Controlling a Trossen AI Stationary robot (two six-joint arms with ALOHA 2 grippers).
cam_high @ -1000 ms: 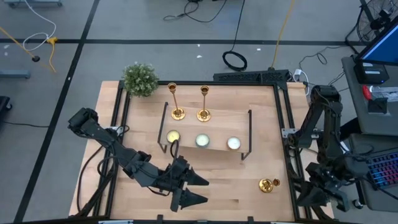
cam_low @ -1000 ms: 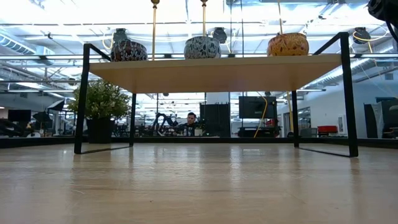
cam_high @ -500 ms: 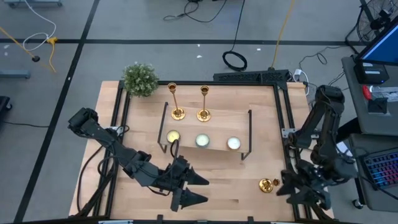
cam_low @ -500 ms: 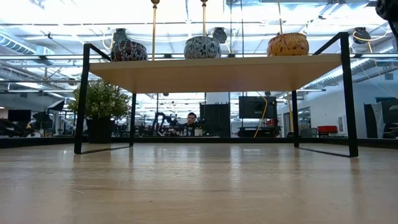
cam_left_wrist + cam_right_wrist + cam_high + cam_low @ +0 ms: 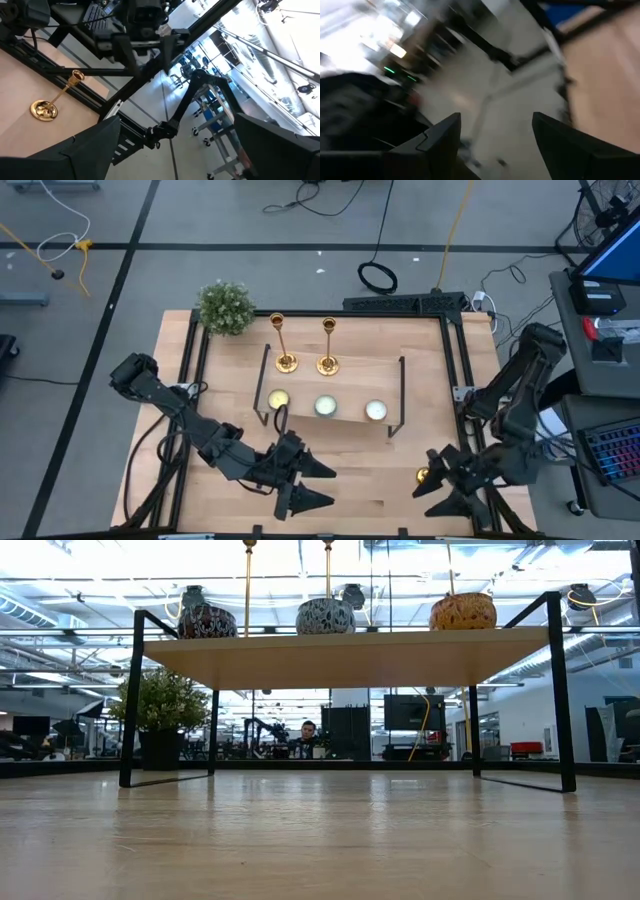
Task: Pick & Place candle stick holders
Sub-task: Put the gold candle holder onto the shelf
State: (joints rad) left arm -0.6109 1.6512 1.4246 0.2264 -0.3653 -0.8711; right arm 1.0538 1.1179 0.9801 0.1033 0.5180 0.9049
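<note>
Left gripper [image 5: 322, 483]: near front edge of table [image 5: 370, 505], front of the shelf; fingers spread wide, nothing between them; arm lies low across the left side.
Right gripper [image 5: 432, 488]: front right corner of table; fingers parted in both the high and right wrist views, nothing seen between them. Right wrist view blurred, shows only the two dark fingers [image 5: 435, 145] and room beyond.
Candle stick holder [image 5: 54, 98]: standing upright on the bare wood at front right; in the high view mostly hidden by the right gripper, only a gold glint [image 5: 423, 475] just beside the fingertips. Contact cannot be told.
Two other upright candle stick holders: one [image 5: 283, 345] and another [image 5: 328, 347] stand side by side behind the shelf.
Shelf [image 5: 390, 385]: wooden top, black wire frame, mid-table; three tealight candles [image 5: 325, 407] in a row on it.
Plant [image 5: 225, 307]: back left corner of table.
Background: a person [image 5: 307, 732] far off, seen under the shelf in the low view.
</note>
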